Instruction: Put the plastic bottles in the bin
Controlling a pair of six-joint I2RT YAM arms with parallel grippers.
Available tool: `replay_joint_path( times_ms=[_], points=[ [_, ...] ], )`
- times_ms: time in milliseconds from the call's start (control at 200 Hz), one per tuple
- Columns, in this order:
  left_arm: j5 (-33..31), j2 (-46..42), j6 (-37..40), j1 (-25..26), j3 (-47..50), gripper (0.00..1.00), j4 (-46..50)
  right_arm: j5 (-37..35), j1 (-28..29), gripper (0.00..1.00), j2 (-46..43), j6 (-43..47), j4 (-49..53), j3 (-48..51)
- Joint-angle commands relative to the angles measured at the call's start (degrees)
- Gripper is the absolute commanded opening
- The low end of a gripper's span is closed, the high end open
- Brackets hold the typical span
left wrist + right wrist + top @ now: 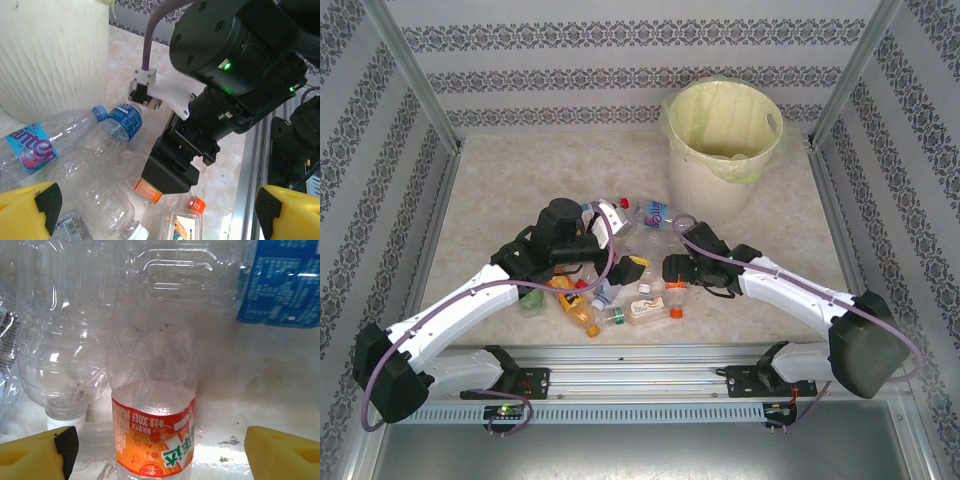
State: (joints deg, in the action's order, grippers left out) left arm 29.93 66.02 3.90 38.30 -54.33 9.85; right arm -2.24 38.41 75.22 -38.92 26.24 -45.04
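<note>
One bottle (152, 440) worth naming, the orange-labelled one. Lay below, dead centre between the fingers of the right pincer (160, 455), touching neither, long axis running straight ahead and so square to the closing line. Found that pincer spread wide, gripping nothing. Found the left pincer (159, 214) spread wide too, empty, hovering over clear bottles (95, 165) off to one side, hence judged farther from the job. Judged a lowering and then a plain squeeze by the right enough to take hold. Spotted the bin (720, 130) well apart from both pincers, beyond the heap.
</note>
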Motion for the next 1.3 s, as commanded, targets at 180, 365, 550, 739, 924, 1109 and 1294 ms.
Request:
replay_joint_path(
  times_ms=[180, 365, 550, 739, 924, 1109, 1294],
  points=[
    [0.1, 0.3, 0.1, 0.5, 0.2, 1.0, -0.6, 0.8, 1.2, 0.86, 4.7, -2.4, -5.2, 1.6],
    [-0.2, 0.3, 0.0, 0.5, 0.4, 1.0, -0.9, 0.1, 1.5, 0.85, 7.4, -3.0, -6.2, 1.4],
    [-0.2, 0.5, -0.2, 0.5, 0.5, 1.0, -1.0, -0.4, 1.7, 0.84, 9.8, -3.4, -7.0, 1.2],
    [-0.4, 0.8, -0.3, 0.5, 0.5, 1.0, -1.2, -1.3, 1.8, 0.78, 10.9, -3.5, -7.1, 1.4],
    [-0.5, 0.9, -0.6, 0.5, 0.8, 1.0, -1.6, -1.7, 1.8, 0.71, 11.3, -3.4, -7.3, 1.7],
    [-0.3, 1.1, -0.9, 0.5, 0.9, 1.0, -2.0, -2.2, 1.7, 0.67, 11.2, -2.9, -6.7, 1.4],
    [-0.3, 1.3, -1.1, 0.5, 1.1, 1.0, -2.4, -2.8, 1.7, 0.62, 10.7, -2.4, -6.1, 1.4]
  ],
)
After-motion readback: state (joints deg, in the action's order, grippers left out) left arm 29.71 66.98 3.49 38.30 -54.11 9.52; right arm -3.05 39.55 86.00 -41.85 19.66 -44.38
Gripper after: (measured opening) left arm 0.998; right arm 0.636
